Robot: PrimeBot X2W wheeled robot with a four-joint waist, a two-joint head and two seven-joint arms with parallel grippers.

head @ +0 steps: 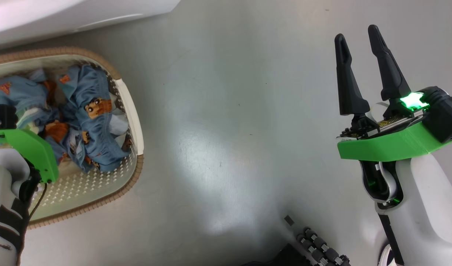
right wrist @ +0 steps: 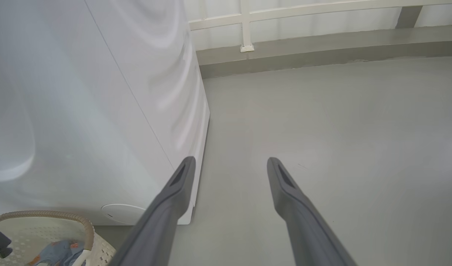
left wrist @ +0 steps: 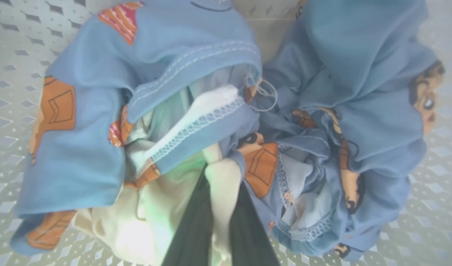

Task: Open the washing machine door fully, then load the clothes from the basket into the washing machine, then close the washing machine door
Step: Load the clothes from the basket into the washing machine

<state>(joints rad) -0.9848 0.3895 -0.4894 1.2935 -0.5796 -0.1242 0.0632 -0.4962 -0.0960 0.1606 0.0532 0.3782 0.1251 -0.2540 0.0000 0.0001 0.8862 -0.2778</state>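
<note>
Left gripper [left wrist: 222, 181] is down in the basket [head: 136, 129] at the left edge of the head view, dark fingers [left wrist: 185, 229] pinched on a cream fold of the clothes [head: 89, 122]. Right gripper [head: 357, 33] upper right, jaws apart, empty, over bare floor [head: 229, 129]. Washing machine [head: 63, 14] upper left, just beyond the basket.

Your left: clothes [head: 89, 122] in the basket [head: 134, 118].
The washing machine [right wrist: 82, 111] stands just behind it; floor [head: 229, 147] stretches to your right.
</note>
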